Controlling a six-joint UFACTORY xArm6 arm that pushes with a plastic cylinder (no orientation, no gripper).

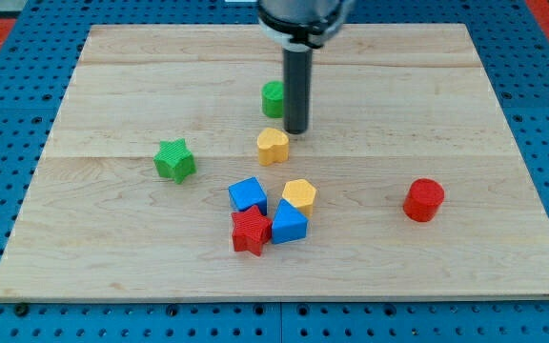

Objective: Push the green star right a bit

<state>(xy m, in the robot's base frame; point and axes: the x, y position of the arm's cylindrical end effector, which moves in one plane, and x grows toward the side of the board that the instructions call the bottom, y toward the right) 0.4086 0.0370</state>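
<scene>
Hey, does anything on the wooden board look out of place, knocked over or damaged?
Nothing stands out. All blocks lie flat and intact on the wooden board. My tip is far right of the green star block, beside the yellow heart block.

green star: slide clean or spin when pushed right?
The green star sits flat and low, so it probably slides without tipping. Its notched sides may make it spin under an off-centre push. My tip is far to its right.

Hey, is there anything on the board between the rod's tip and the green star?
Yes. In the camera view, the yellow heart block lies between my tip and the green star.
</scene>
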